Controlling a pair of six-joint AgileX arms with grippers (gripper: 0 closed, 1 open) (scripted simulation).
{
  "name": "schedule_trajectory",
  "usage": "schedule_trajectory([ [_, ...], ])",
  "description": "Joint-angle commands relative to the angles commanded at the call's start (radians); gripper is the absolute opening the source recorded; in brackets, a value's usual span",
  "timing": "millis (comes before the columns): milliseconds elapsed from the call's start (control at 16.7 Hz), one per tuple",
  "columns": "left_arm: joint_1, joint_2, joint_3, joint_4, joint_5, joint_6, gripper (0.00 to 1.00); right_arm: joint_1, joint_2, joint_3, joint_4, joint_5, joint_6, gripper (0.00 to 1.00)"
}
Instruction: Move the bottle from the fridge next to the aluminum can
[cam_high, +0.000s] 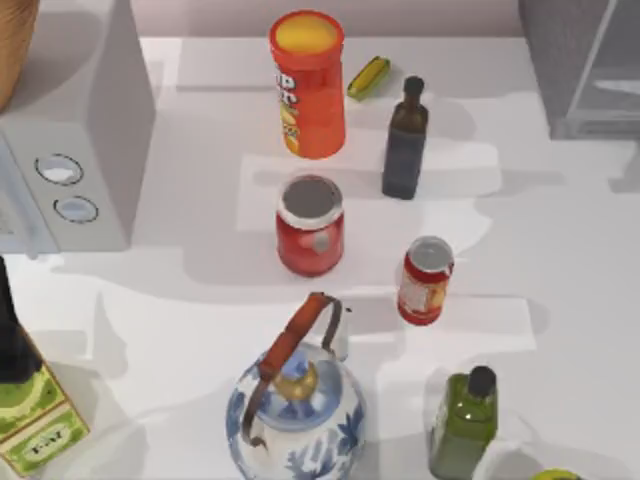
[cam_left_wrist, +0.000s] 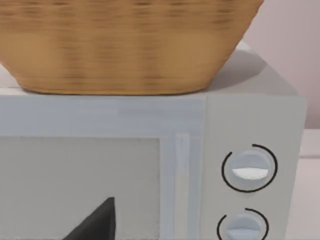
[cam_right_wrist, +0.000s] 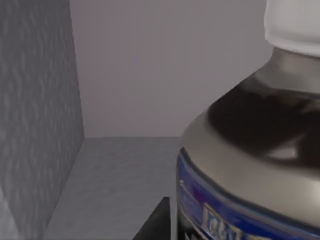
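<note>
The bottle (cam_right_wrist: 250, 165) stands inside the fridge (cam_right_wrist: 40, 110), very close in the right wrist view: white cap, dark liquid, blue label band. A dark part of my right gripper (cam_right_wrist: 156, 224) shows right beside the bottle's base; I cannot tell whether it touches. In the top view the fridge (cam_high: 560, 70) is at the back right, with its pale door panel on its right. The aluminum can (cam_high: 425, 281), red with a silver top, stands at the table's middle right. My left gripper (cam_left_wrist: 95, 225) is parked facing the microwave.
Around the can stand a red jar (cam_high: 310, 226), a dark slim bottle (cam_high: 405, 140), an orange chip tube (cam_high: 308, 85), a blue-white teapot (cam_high: 295, 405) and a green bottle (cam_high: 463, 422). A microwave (cam_high: 70, 160) with a basket (cam_left_wrist: 125, 45) on top is at the left.
</note>
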Motion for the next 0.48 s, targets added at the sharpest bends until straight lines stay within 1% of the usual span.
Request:
schedule_trajectory([
  [300,0.000,0.000,0.000,0.000,0.000,0.000,1.00,-0.006,-0.036,-0.037,0.016,-0.008,0.000,0.00],
  [480,0.000,0.000,0.000,0.000,0.000,0.000,1.00,0.013,-0.022,-0.049,0.028,0.008,0.001,0.00],
])
